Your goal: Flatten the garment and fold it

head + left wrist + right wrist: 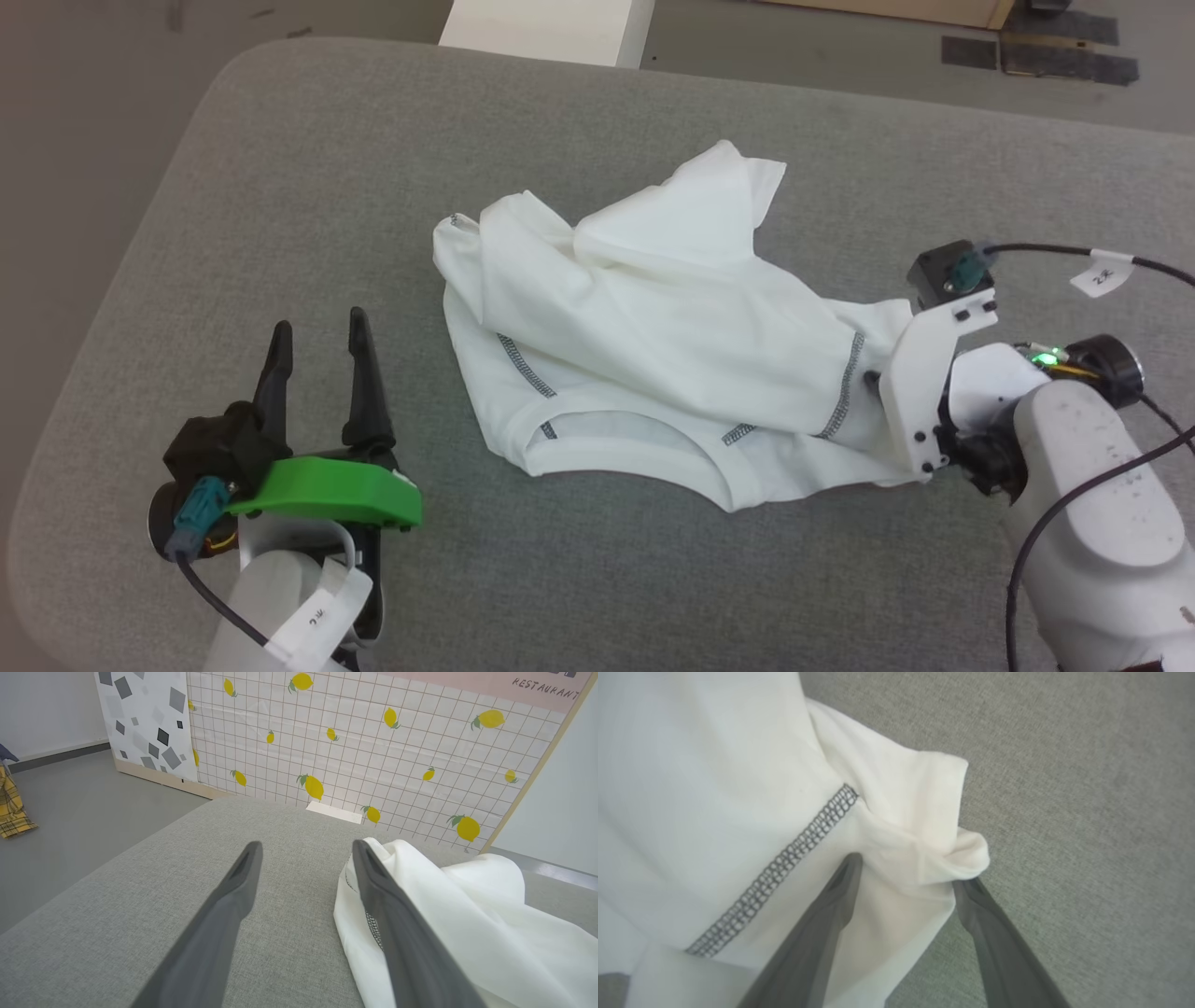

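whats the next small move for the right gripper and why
Probably close the right gripper on the garment: its jaws stand open with a bunched edge of fabric between them, unpinched. The garment lies crumpled on the grey table, so it likely needs a hold before being pulled flat. The left gripper is open beside it.

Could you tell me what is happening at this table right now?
A two-armed robot is working on a white T-shirt that lies crumpled on a grey padded table. Its right gripper is at the shirt's right edge, fingers open, with a bunched fold of cloth between them. The left gripper is open over bare table to the left of the shirt, apart from it. The shirt is not yet flattened or folded.
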You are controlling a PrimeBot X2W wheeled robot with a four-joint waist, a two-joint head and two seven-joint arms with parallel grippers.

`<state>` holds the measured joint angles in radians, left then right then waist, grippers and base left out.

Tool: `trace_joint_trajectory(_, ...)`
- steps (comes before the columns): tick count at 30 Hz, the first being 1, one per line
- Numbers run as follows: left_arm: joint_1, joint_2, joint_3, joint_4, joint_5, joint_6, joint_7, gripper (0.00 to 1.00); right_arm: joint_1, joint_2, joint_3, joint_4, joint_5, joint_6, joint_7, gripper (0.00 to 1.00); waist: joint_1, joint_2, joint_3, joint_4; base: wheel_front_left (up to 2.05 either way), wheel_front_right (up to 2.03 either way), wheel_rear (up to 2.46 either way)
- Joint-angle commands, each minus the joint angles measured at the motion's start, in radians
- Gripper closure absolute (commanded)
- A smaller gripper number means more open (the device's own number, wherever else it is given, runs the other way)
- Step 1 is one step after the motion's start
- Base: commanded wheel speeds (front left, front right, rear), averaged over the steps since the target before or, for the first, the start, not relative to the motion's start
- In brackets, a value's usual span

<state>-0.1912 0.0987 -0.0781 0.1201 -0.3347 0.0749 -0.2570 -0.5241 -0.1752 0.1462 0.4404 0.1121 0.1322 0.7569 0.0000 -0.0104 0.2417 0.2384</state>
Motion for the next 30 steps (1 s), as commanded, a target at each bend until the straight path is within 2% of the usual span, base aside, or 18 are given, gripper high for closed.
trace_joint_trajectory(1, 0.001, -0.005, -0.003, 0.002, 0.008, -0.01, -0.005, 0.0, -0.022, -0.008, 0.0, 0.014, 0.009, -0.002, -0.008, 1.0, 0.0, 0.0102, 0.014, 0.014, 0.0, 0.0, 0.0)
trace_joint_trajectory(7, -0.022, -0.017, -0.03, 0.012, 0.02, -0.031, -0.005, 0.0, -0.142, -0.037, -0.09, 0.043, -0.011, -0.002, -0.035, 1.0, 0.0, 0.0102, 0.06, 0.042, 0.0, 0.0, 0.0)
trace_joint_trajectory(12, -0.057, -0.03, -0.064, 0.032, 0.021, -0.047, -0.005, 0.0, -0.273, -0.043, -0.174, 0.094, -0.086, -0.002, -0.065, 1.0, 0.0, 0.0102, 0.11, 0.075, 0.0, 0.0, 0.0)
trace_joint_trajectory(15, -0.071, -0.034, -0.077, 0.051, 0.02, -0.053, -0.005, 0.0, -0.308, -0.036, -0.189, 0.146, -0.137, -0.002, -0.062, 1.0, 0.0, 0.0102, 0.122, 0.082, 0.0, 0.0, 0.0)
trace_joint_trajectory(16, -0.074, -0.036, -0.081, 0.059, 0.019, -0.054, -0.005, 0.0, -0.313, -0.031, -0.185, 0.168, -0.145, -0.002, -0.056, 0.61, 0.0, 0.0102, 0.122, 0.083, 0.0, 0.0, 0.0)
trace_joint_trajectory(17, -0.077, -0.036, -0.083, 0.064, 0.018, -0.055, -0.005, 0.0, -0.317, -0.027, -0.187, 0.178, -0.145, -0.002, -0.064, 0.0, 0.0, 0.0102, 0.121, 0.083, 0.0, 0.0, 0.0)
trace_joint_trajectory(20, -0.078, -0.039, -0.088, 0.089, 0.012, -0.056, -0.005, 0.0, -0.318, -0.021, -0.194, 0.202, -0.133, -0.002, -0.111, 0.0, 0.0, 0.0102, 0.099, 0.076, 0.0, 0.0, 0.0)
trace_joint_trajectory(23, -0.074, -0.039, -0.098, 0.122, 0.005, -0.061, 0.002, 0.0, -0.302, -0.015, -0.214, 0.185, -0.075, -0.002, -0.194, 0.0, 0.0, 0.0102, 0.058, 0.063, 0.0, 0.0, 0.0)
trace_joint_trajectory(30, -0.043, -0.025, -0.115, 0.15, -0.015, -0.068, 0.09, 0.0, -0.142, 0.005, -0.255, 0.019, 0.062, -0.002, -0.327, 0.0, 0.0, 0.0102, -0.047, 0.006, 0.0, 0.0, 0.0)
